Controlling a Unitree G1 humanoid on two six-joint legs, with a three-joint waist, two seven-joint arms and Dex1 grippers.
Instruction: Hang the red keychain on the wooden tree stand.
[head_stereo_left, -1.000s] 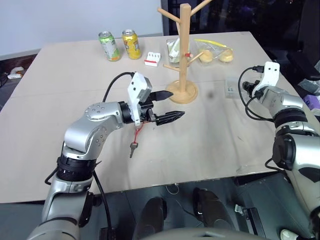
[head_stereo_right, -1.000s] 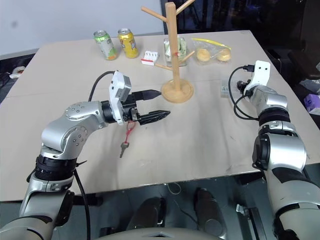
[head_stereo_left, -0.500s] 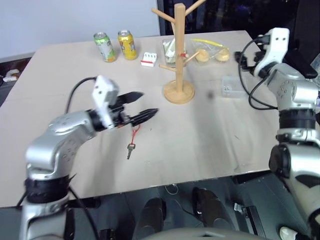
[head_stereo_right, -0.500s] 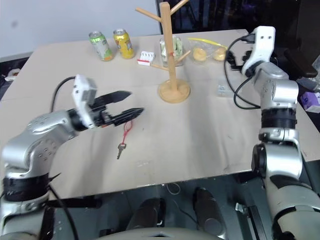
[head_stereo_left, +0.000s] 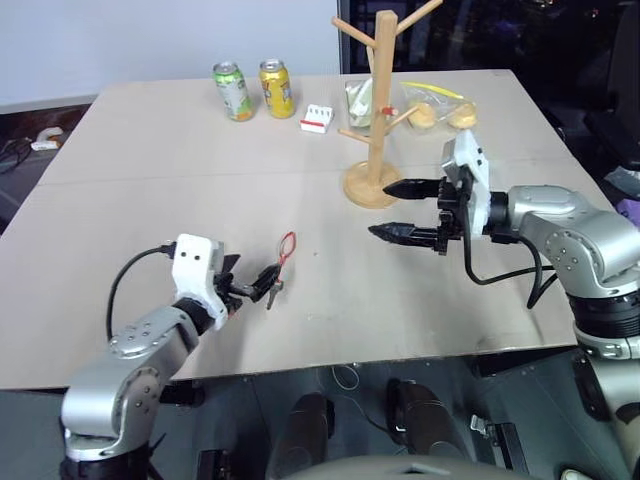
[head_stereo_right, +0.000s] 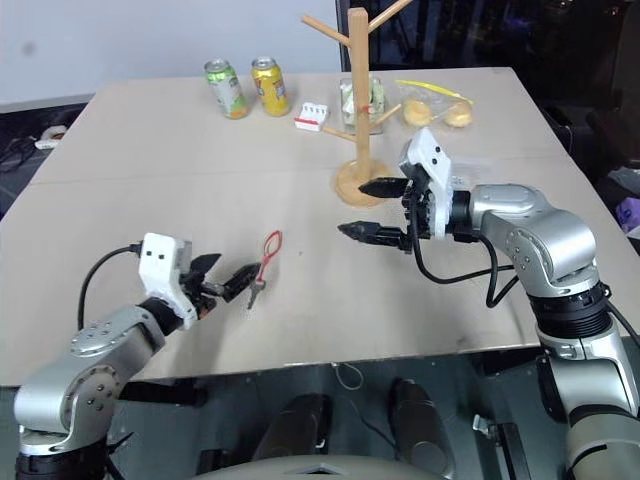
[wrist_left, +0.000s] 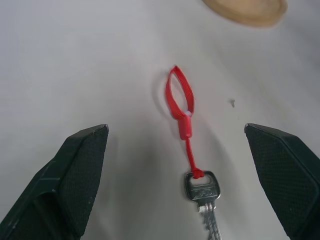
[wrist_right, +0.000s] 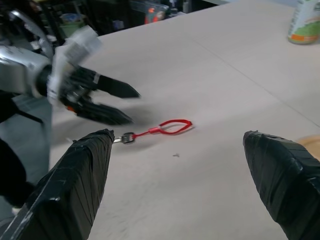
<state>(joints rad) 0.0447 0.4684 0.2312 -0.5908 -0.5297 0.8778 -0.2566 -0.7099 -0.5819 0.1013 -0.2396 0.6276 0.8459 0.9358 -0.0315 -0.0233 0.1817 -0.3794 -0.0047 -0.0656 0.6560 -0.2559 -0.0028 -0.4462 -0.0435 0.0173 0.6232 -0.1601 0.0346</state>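
The red keychain (wrist_left: 186, 131) is laid flat on the bench (head_stereo_left: 150, 190). Both the left hand (head_stereo_left: 252, 287) and the right hand (head_stereo_left: 397, 209) are spread wide, and nothing is held.

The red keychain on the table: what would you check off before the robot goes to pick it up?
1. Keychain lies flat on the table, loop and key both in sight: ok.
2. Left gripper open, keychain just ahead of its fingers: ok.
3. Right gripper open, holding nothing: ok.
4. Keychain held by either gripper: not ok, it is untouched.
5. Tree stand upright, pegs free to take the loop: ok.
6. Table between keychain and stand free of other things: ok; the cans stand far back.
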